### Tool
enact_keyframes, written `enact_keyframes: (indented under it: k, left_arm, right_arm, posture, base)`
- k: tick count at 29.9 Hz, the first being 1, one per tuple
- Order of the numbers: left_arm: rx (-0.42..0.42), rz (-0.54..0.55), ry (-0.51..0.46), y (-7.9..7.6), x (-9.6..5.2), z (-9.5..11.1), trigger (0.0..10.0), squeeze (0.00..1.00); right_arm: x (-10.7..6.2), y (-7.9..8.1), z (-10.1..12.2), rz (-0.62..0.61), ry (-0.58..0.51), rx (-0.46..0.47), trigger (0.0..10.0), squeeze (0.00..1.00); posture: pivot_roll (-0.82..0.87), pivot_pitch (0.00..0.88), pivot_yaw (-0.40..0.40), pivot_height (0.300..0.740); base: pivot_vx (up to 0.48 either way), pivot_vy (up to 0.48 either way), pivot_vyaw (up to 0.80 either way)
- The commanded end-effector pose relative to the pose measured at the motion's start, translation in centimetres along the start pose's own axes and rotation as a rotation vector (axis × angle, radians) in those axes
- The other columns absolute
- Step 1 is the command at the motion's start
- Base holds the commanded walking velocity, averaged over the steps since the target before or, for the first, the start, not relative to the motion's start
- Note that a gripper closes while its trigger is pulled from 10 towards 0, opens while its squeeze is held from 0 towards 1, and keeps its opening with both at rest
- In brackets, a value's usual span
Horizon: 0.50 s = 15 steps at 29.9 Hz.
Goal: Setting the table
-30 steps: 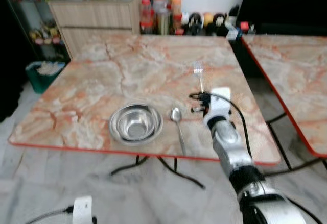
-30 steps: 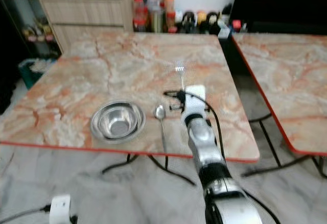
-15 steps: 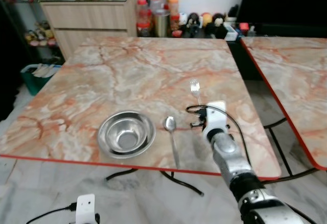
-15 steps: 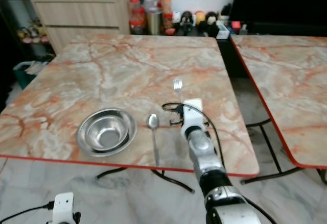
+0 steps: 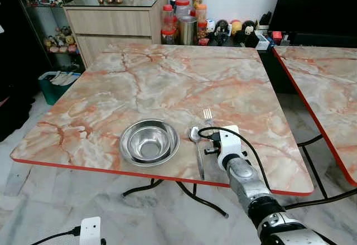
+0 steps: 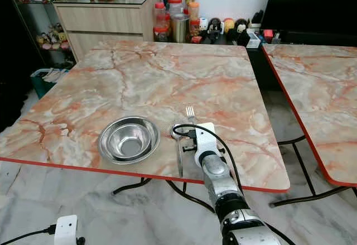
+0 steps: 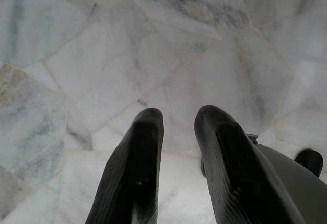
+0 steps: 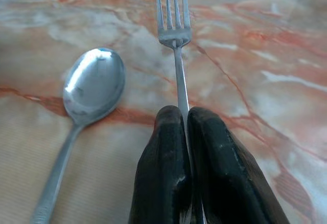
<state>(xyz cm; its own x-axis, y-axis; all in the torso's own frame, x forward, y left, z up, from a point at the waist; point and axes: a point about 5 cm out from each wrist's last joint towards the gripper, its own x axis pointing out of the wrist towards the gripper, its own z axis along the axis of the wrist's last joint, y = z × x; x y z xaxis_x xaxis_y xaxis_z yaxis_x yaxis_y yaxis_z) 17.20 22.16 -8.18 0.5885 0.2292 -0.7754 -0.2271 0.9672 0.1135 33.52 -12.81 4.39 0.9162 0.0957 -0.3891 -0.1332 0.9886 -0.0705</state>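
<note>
- The fork (image 8: 176,55) runs up the middle of the right wrist view, tines toward the top edge. In the left eye view it lies just below centre, right of the spoon (image 5: 196,144), near the front edge of the table (image 5: 167,83).
- The right gripper (image 8: 184,127) is pinched closed on the fork's thin handle, partway down from the tines.
- Judging by its look, the fork is light, rigid polished metal, likely slippery. A pinch on the flat handle suits it, though it could swivel between the fingers (image 8: 163,157).
- The spoon has a glossy oval head and a slim stem; it lies just right of the round steel bowl (image 5: 149,142).
- The tabletop is smooth, orange-veined marble pattern with a red rim.
- The left gripper (image 7: 176,127) hangs over pale stone floor, its jaws slightly apart and holding nothing.
</note>
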Motion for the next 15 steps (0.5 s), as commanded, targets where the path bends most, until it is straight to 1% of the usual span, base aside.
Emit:
enact_keyframes:
  k: [1,8,12,13,15]
  left_arm:
    - [-0.007,0.009,0.019,0.4,0.0,-0.4,10.0,0.00]
    - [-0.007,0.011,0.014,0.4,0.0,0.0,10.0,0.00]
    - [-0.008,0.013,0.007,0.5,0.1,0.2,10.0,0.00]
    - [-0.009,0.013,0.005,0.4,0.1,0.3,10.0,0.00]
    - [-0.011,0.013,0.003,0.4,0.1,0.2,10.0,0.00]
  right_arm:
    - [0.1,0.0,-0.1,-0.012,0.026,0.004,10.0,0.00]
    - [0.3,-0.1,0.1,-0.056,0.069,0.045,10.0,0.00]
    - [0.3,-0.5,2.2,-0.069,0.038,0.062,10.0,0.00]
    - [0.1,-0.6,3.2,-0.070,0.024,0.072,10.0,0.00]
    - [-0.3,-0.7,4.1,-0.068,0.009,0.075,10.0,0.00]
  posture:
    - [0.04,0.000,0.002,0.740]
    - [0.05,0.000,-0.006,0.740]
    - [0.05,0.000,-0.015,0.740]
    - [0.05,0.000,-0.015,0.740]
    - [0.05,0.000,-0.021,0.740]
  base:
    - [0.000,0.000,0.00]
    - [0.000,0.000,0.00]
    - [0.000,0.000,0.00]
    - [0.000,0.000,0.00]
    - [0.000,0.000,0.00]
